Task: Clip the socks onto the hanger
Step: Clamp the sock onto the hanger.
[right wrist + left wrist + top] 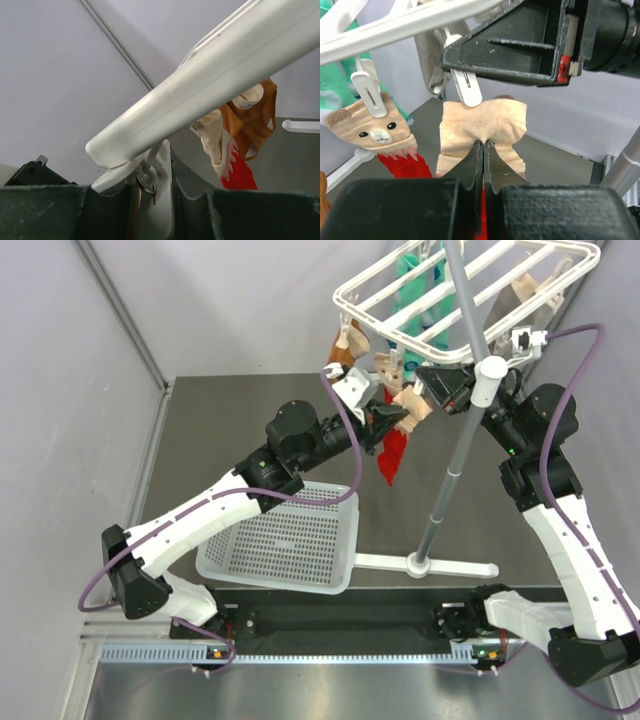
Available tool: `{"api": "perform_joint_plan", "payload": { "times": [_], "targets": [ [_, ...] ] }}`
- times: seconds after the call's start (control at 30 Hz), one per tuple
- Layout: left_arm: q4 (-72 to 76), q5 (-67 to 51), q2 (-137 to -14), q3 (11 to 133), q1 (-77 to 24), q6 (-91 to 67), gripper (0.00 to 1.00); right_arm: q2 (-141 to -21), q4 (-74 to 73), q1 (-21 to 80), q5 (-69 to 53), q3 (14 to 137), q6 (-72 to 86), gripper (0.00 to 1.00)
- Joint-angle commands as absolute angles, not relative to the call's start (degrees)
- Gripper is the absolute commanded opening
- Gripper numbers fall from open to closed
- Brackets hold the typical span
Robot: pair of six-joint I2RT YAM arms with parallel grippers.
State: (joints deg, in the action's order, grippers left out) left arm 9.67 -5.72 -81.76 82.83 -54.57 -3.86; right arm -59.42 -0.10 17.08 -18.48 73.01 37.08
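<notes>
1. My left claw [483,146] is pinched tight on the tan cuff of a red sock [485,120] and holds it up just under the hanger [400,328].
2. A white clip [466,87] touches the sock's top edge. I cannot quite tell whether it bites the fabric.
3. My right claw [150,192] is closed on the clip's upper end, right beneath the hanger's bar.
4. The other red sock [375,132] hangs clipped just beside the first, and the mint-green socks [415,290] hang farther along the frame.

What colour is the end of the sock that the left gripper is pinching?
Tan; the sock turns red below the left gripper. Clearest in the left wrist view.
</notes>
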Motion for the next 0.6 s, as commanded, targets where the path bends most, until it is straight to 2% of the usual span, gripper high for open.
{"api": "perform_joint_plan", "payload": {
  "times": [0.0, 0.57],
  "targets": [
    [8.4, -6.2, -82.5, 84.9, -55.1, -1.2, 0.00, -59.9, -2.6, 17.5, -19.0, 75.4, 36.1, 0.00],
    [10.4, -2.5, -80.5, 83.0, -56.4, 3.0, 0.00, -61.0, -2.5, 17.5, -19.0, 74.9, 36.3, 0.00]
  ]
}}
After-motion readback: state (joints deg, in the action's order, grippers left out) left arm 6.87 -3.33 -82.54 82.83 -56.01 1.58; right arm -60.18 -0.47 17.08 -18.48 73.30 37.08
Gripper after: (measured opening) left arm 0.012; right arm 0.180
